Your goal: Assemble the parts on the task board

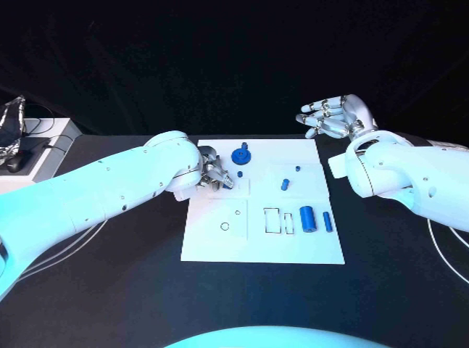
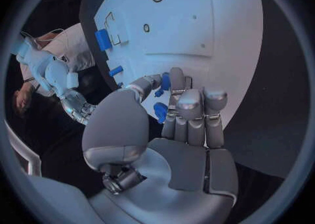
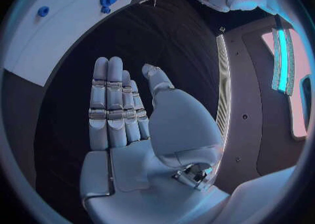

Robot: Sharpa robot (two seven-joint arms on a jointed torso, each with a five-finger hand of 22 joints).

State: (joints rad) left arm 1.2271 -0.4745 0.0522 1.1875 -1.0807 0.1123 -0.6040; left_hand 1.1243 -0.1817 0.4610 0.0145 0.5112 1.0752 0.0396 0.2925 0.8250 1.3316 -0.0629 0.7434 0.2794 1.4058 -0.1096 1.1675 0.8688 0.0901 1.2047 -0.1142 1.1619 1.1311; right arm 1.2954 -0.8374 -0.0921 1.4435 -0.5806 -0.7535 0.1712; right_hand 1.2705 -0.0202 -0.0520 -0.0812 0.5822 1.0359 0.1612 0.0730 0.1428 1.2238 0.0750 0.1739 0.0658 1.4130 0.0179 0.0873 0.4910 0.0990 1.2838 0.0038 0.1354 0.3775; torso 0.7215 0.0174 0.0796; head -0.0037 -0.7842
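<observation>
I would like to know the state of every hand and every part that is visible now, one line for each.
left hand: over the task board, fingers around a small blue part.
right hand: open, fingers straight, holds nothing, off the board.
blue gear: lies on the board, untouched.
large blue cylinder: lies flat on the board.
slim blue cylinder: lies flat beside it.
small blue peg: on the board, untouched.

From my station the task board reads bright and evenly lit against the dark table. Cool light glares off my left arm. Both wrist views bow straight edges; rims fall dark, and detail beyond the fingers softens.
</observation>
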